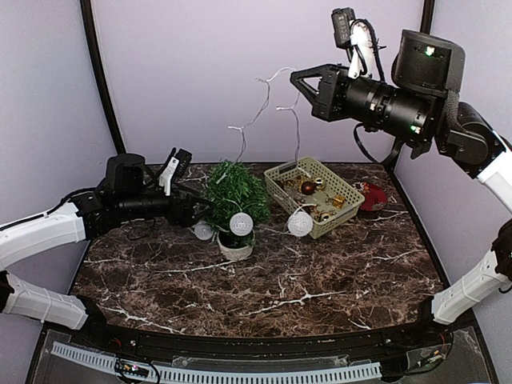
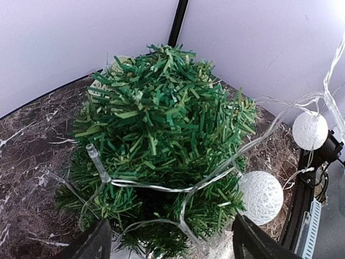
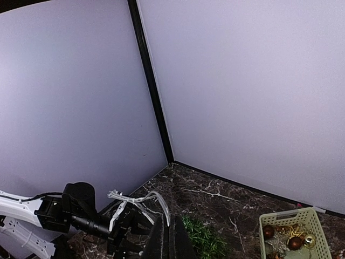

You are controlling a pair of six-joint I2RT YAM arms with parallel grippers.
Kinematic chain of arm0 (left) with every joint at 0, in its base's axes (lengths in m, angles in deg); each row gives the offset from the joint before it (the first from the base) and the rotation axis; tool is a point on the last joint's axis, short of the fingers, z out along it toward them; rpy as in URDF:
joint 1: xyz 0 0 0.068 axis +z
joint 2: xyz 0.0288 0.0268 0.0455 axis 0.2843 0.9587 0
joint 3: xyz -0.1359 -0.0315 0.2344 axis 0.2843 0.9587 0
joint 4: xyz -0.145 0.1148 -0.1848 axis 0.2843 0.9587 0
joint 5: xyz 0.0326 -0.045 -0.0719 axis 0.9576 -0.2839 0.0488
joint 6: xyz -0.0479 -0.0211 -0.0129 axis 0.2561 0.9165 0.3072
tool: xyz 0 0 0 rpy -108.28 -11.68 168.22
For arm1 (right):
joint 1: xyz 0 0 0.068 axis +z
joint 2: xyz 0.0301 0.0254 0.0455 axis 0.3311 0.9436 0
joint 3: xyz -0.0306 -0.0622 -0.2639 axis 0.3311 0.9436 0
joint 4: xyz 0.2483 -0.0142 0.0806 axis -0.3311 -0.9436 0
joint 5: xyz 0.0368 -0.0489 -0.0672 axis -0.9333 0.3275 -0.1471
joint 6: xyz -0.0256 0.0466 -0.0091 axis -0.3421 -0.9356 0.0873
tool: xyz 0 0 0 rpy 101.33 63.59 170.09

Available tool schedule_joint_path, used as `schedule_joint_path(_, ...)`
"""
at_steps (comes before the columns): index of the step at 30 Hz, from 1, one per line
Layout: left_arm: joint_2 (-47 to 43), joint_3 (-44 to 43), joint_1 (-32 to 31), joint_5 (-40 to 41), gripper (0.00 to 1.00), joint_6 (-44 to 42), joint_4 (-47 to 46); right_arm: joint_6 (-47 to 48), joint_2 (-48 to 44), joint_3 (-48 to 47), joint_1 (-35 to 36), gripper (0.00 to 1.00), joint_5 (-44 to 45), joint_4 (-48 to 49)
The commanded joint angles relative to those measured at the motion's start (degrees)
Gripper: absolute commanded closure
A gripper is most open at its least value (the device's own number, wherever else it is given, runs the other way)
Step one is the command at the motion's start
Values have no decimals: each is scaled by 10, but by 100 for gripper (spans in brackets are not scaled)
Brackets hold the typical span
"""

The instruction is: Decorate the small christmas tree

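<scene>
- Two robot arms work over a dark, marble-patterned table (image 1: 240, 312) with pale purple walls behind it.
- The small Christmas tree (image 1: 234, 188), bushy and dark green, stands upright in a round white pot (image 1: 237, 250). It is left of the table's centre, just left of a pale green basket (image 1: 279, 186).
- Your left gripper (image 1: 194, 213) sits low, close against the tree's left side. Its wrist camera shows its two dark fingers (image 2: 98, 244) standing wide apart, open. The tree's lower branches fill the gap between them and the space beyond.
- Your right gripper (image 1: 296, 78) is raised high above the basket, pointing left. Its jaws are closed, and the clear string of lights (image 1: 298, 152) hangs from its tip.
- One strand of the string drops toward the top of the tree. Another falls to a white woven ball (image 1: 300, 223) at the basket's near-left corner.
- A second white ball (image 1: 241, 223) hangs on the front of the tree, just above the pot. A third ball (image 1: 203, 231) sits low at the tree's left, beside your left gripper.
- The left wrist camera shows the clear wire looping across the tree's front branches, with a small clear bulb (image 2: 92, 154) poking up.
- The basket holds brown and gold ornaments (image 1: 308, 188). A red item (image 1: 374, 198) lies on the table just beside the basket's right side. You cannot tell what it is.
</scene>
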Motion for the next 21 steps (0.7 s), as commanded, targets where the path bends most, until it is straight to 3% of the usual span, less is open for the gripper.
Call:
schedule_joint_path(1,-14,-7,-1,19,29,4,-9,-7,-20,9,-4,100,6,27)
schedule_joint_path(4,-6,-14,-2,24,52,3,1,-9,-22,11,-4,100,7,27)
schedule_joint_path(6,-3,-18,-2,21,61,2,1,-8,-24,11,-4,100,8,27)
schedule_joint_path(10,-6,-19,-6,19,66,-1,13,-9,-26,16,-4,100,11,28)
schedule_joint_path(13,-6,-18,-7,14,63,1,20,-10,-31,21,-4,100,13,32)
schedule_joint_path(18,-5,-15,-13,5,44,7,24,-11,-35,28,-4,100,16,35)
schedule_joint_path(21,-4,-16,-17,10,39,4,27,-11,-37,32,-4,100,16,36)
